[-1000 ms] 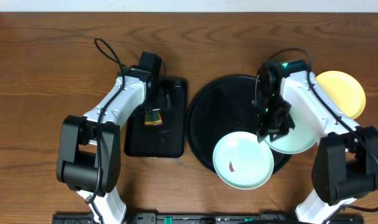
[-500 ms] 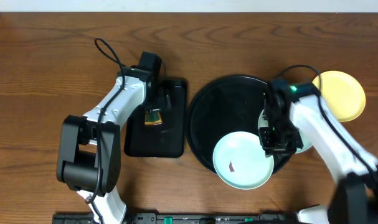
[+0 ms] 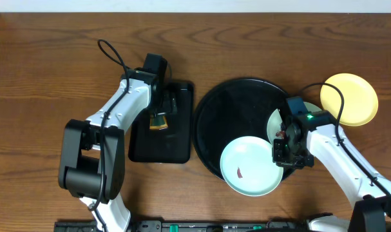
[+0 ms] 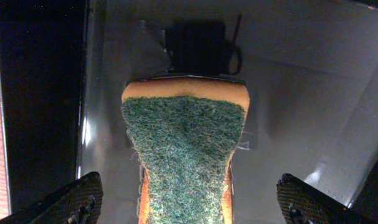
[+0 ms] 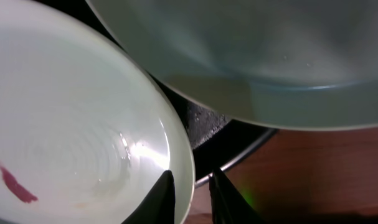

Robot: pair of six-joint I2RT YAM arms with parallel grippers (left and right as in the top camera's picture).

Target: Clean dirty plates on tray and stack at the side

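A pale mint plate [image 3: 250, 166] with a reddish smear lies at the front of the round black tray [image 3: 234, 109]. My right gripper [image 3: 282, 151] is part open around this plate's right rim; in the right wrist view the fingers [image 5: 192, 186] straddle the rim of the plate [image 5: 70, 124]. A second mint plate [image 3: 276, 124] sits at the tray's right edge, mostly hidden under my right arm, and fills the top of the right wrist view [image 5: 251, 56]. The yellow plate [image 3: 350, 98] lies on the table to the right. My left gripper [image 3: 160, 115] is open over a green sponge [image 4: 185, 143].
The sponge [image 3: 158, 121] lies on the small rectangular black tray [image 3: 143, 145], left of the round tray. The round tray's rim [image 5: 238, 158] and the brown wooden table [image 5: 313, 174] show beside my right fingers. The left fingers [image 4: 192, 199] stand wide on either side of the sponge.
My right gripper has moved from the tray's right side toward the front, onto the rim of the smeared mint plate. The second mint plate now lies further onto the tray. The left arm is still.
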